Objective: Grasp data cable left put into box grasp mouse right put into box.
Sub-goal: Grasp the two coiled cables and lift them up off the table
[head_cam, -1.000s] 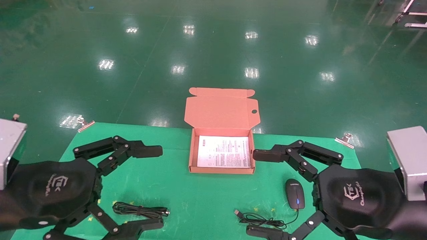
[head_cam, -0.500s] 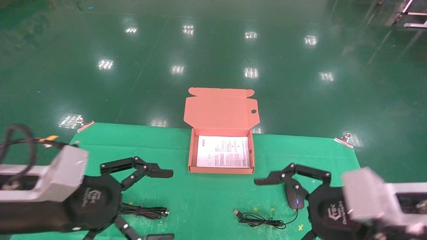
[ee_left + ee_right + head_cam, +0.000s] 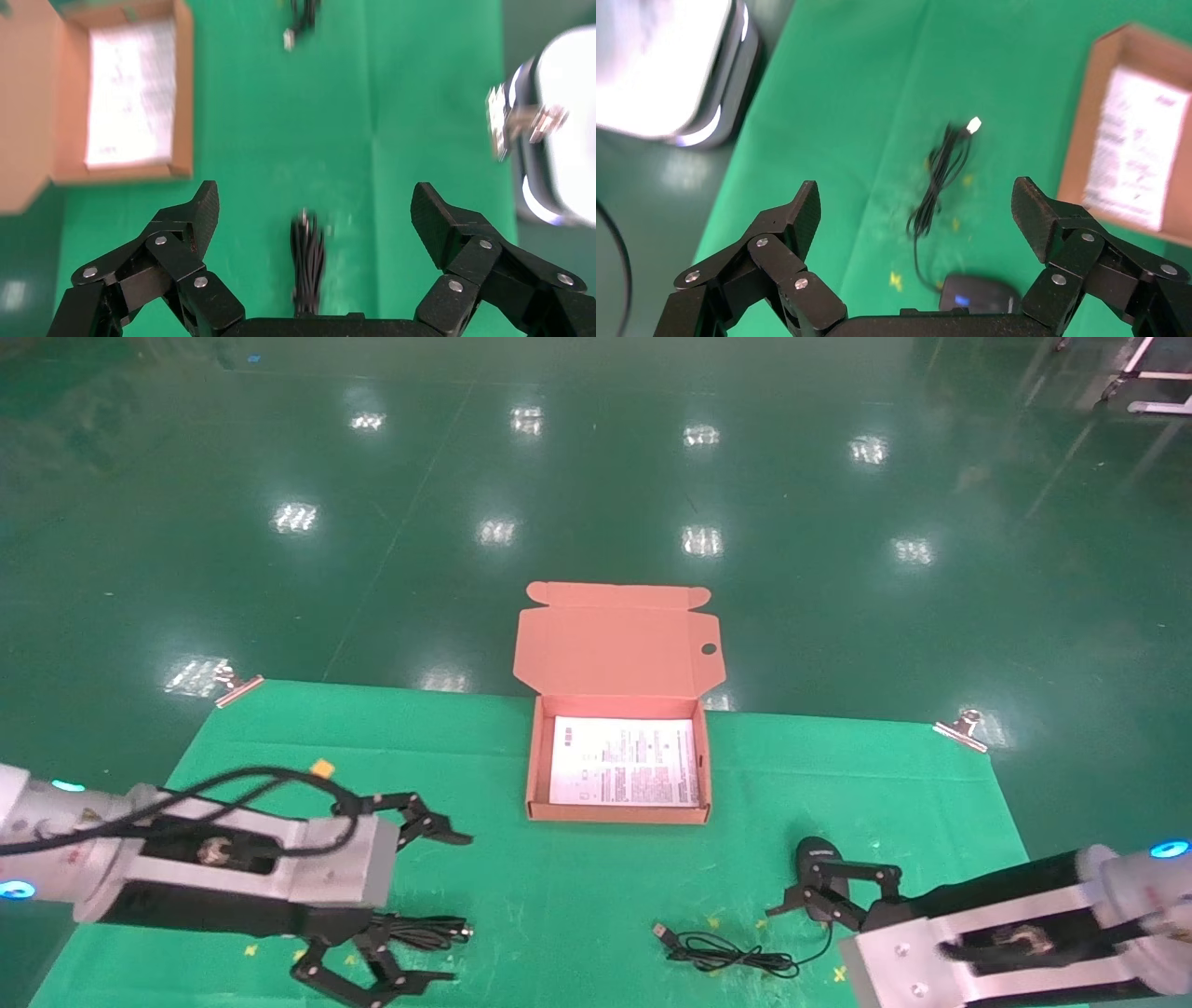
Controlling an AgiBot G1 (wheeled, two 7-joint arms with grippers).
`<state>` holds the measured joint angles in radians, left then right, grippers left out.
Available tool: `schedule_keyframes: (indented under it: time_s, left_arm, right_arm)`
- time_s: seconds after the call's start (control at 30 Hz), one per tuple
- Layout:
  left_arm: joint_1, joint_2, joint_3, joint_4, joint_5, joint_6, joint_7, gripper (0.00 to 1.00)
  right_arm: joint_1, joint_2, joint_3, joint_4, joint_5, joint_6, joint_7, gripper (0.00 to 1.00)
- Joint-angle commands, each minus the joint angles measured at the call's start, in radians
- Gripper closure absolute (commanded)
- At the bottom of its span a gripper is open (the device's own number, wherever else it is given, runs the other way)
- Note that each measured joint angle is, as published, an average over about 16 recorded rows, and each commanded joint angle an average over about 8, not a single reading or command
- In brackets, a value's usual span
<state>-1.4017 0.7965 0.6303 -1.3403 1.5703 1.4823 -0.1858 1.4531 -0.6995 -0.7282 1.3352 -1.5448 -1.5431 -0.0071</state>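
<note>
Two grippers, fingers spread wide: left gripper (image 3: 424, 905) over the cable (image 3: 419, 929) at 7 o'clock, right gripper (image 3: 819, 896) over the mouse (image 3: 817, 854) at 5; box (image 3: 531, 775) open.

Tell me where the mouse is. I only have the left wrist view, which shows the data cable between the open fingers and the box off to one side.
Observer: The mouse lies on the green cloth, nearer the robot than the right front corner of the box. Its cord trails toward the middle.
Operator: Is the right hand on it yet?
Observer: No. The right hand is open, with the mouse showing between its fingers close to the palm, not gripped.
Operator: Is the box ready to take things?
Observer: Yes. The lid stands open at the far side, and only the leaflet lies inside.
</note>
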Motion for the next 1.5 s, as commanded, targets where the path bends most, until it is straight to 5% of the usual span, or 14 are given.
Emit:
schedule_keyframes:
  time_s: [0.03,0.33,0.77,1.5]
  left_arm:
    - [-0.013,0.017,0.029,-0.003,0.066,-0.003,0.005,0.00]
    - [0.006,0.077,0.118,-0.005,0.297,-0.068,-0.014,0.00]
    - [0.020,0.164,0.198,0.024,0.542,-0.134,-0.085,0.00]
    - [-0.022,0.323,0.201,0.491,0.551,-0.232,-0.041,0.00]
  right_arm:
    - [0.012,-0.011,-0.034,-0.002,-0.048,0.004,-0.010,0.00]
    - [0.007,-0.087,-0.114,-0.013,-0.241,0.074,0.003,0.00]
    - [-0.027,-0.169,-0.149,-0.121,-0.353,0.180,0.010,0.00]
    - [-0.108,-0.277,-0.138,-0.394,-0.355,0.390,-0.076,0.00]
